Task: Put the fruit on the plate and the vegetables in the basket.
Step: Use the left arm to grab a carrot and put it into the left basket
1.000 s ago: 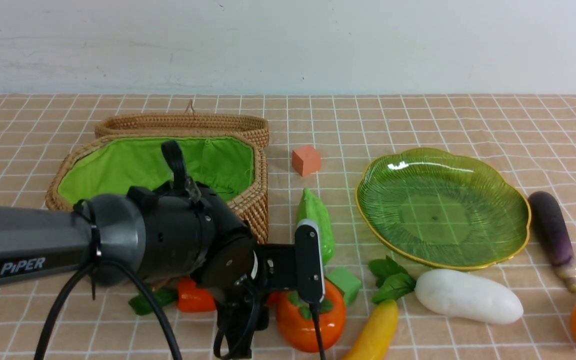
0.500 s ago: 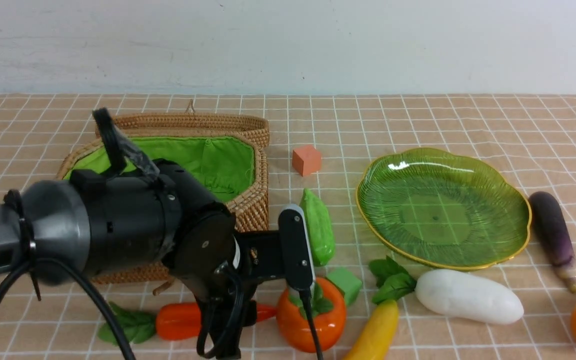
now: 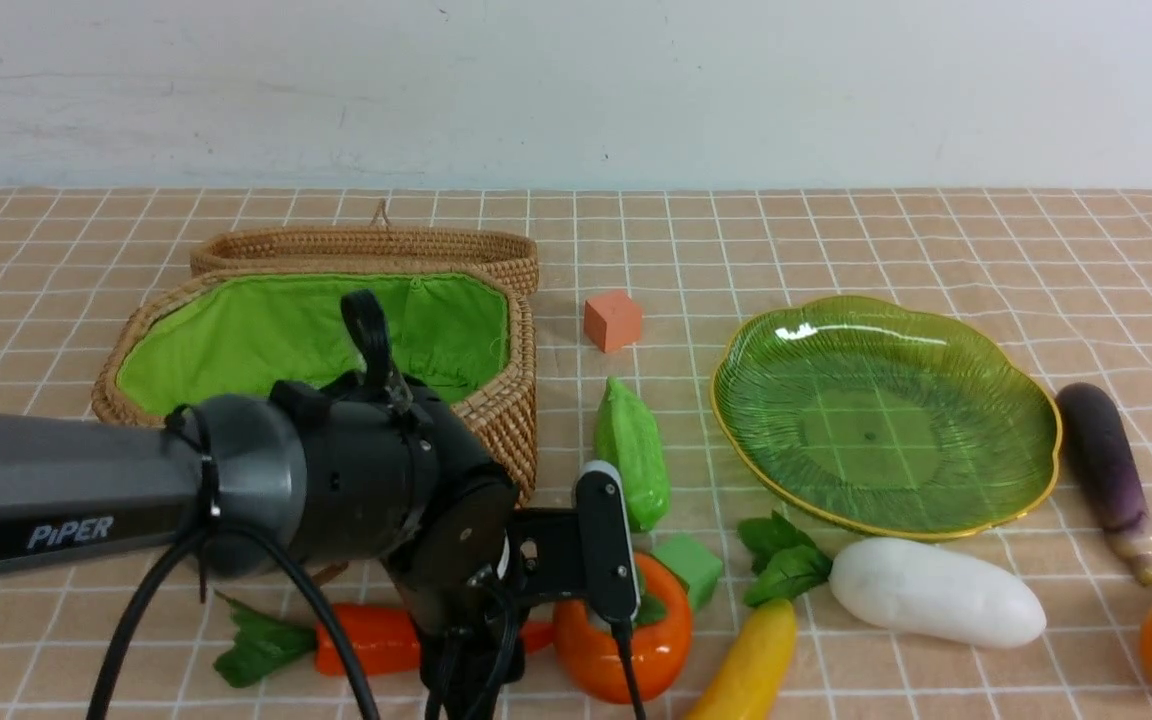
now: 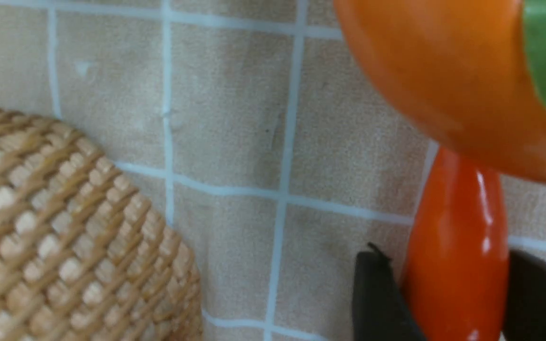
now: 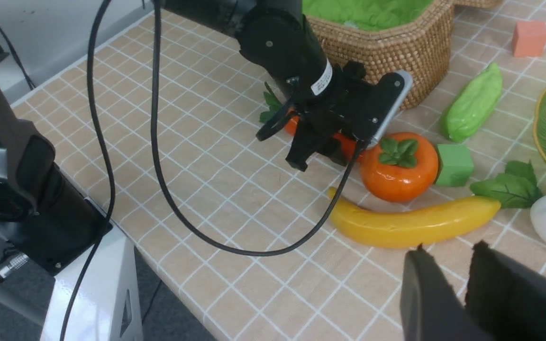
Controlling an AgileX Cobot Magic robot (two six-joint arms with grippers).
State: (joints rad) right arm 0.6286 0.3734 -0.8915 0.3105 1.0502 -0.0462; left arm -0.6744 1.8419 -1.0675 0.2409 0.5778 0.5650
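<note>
Carrot [image 3: 371, 640] lies flat near the bench's [image 3: 836, 240] near edge, left of centre, just in front of the basket [image 3: 514, 420]. Its leaves point to the left edge and its thin tip sits against, or just beside, the persimmon [image 3: 601, 665].

L jaws are low over that thin end. In the L wrist view a black finger [image 4: 377, 303] sits on each side of the orange body, but they're still part open and not yet clamped on the carrot, which is not yet off the cloth. R jaws hang over the near edge right of centre, high above the table. They're nearly together w/ a narrow slit and nothing in them.

Handling, as a guess: glossy hard toy plastic, so prob light, stiff and slick. The taper is the worry (a squeeze on a cone tends to push it out toward the tip). A hold further up on the thicker mid-body looks safer than the leaves, which seem soft. Basket is empty, lid back, so it's a short lift over the wicker wall
</note>
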